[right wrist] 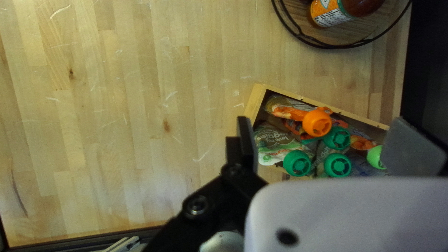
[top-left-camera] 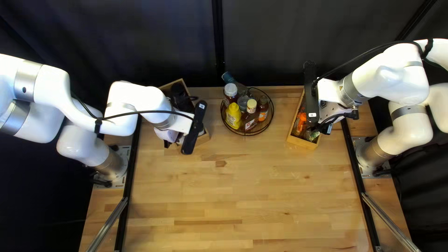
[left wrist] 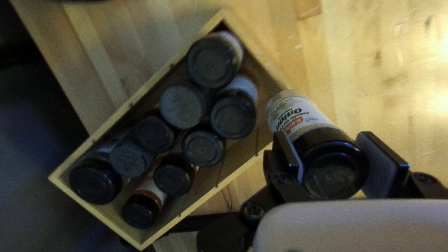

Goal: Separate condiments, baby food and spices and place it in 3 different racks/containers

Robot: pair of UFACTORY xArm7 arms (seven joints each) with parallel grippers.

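Note:
My left gripper (top-left-camera: 179, 138) is just beside the wooden spice box (top-left-camera: 204, 139), its tips hidden there. In the left wrist view, the left gripper (left wrist: 335, 161) is shut on a black-capped onion spice jar (left wrist: 333, 161), tilted beside the spice box (left wrist: 135, 107). Several black-capped jars (left wrist: 232, 115) stand inside that box. My right gripper (top-left-camera: 326, 127) is above the baby food box (top-left-camera: 303, 142); in the right wrist view, the right gripper (right wrist: 317, 144) is open, with pouches (right wrist: 280, 144) under and ahead of it. A round wire rack (top-left-camera: 247, 134) holds condiment bottles (top-left-camera: 233, 115).
A dark blue-green bottle (top-left-camera: 228, 78) leans at the back of the wire rack. The bare wooden table (top-left-camera: 242, 196) extends in front of the containers, and a dark curtain (top-left-camera: 140, 42) hangs behind.

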